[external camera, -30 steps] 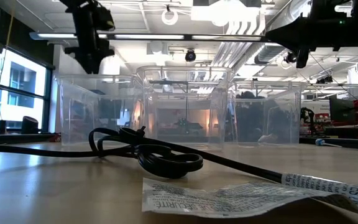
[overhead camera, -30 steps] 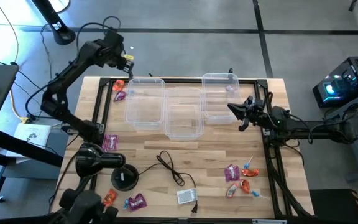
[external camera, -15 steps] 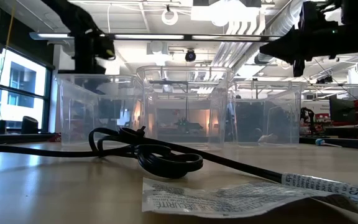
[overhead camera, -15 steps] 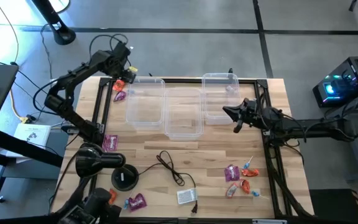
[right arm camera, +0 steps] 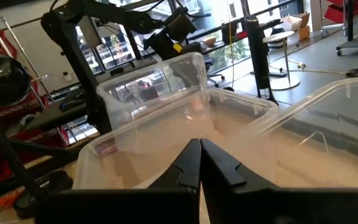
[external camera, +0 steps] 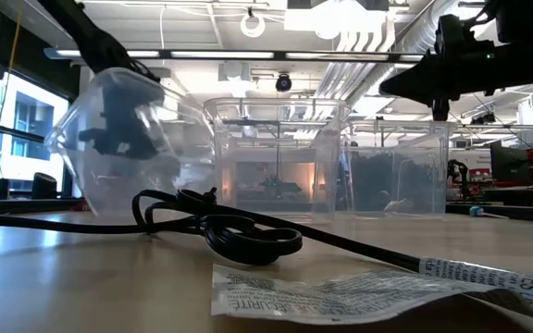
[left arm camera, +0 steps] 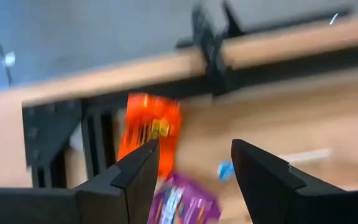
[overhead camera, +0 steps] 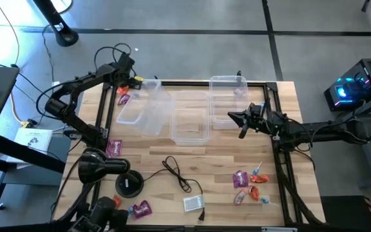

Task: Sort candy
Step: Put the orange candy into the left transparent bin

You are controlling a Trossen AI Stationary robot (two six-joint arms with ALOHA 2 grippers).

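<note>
High view: I see orange and purple candy (overhead camera: 123,93) at the table's far-left corner beside a tipped clear bin (overhead camera: 145,109), left gripper (overhead camera: 129,80) spread above it, right gripper (overhead camera: 239,120), fingers together, over the right bin (overhead camera: 227,102).

Three clear bins — a tilted bin (overhead camera: 145,106) just beside the open left gripper (overhead camera: 133,80), a middle bin (overhead camera: 190,117), and a third bin (overhead camera: 227,102) nearest the shut right gripper (overhead camera: 242,120). Candy: two pieces (overhead camera: 123,94) under the left jaws, one purple piece (overhead camera: 114,147) farther off, two (overhead camera: 132,207) more beyond it, and a cluster (overhead camera: 248,183) — exact count unclear. One cable (overhead camera: 178,174).
</note>
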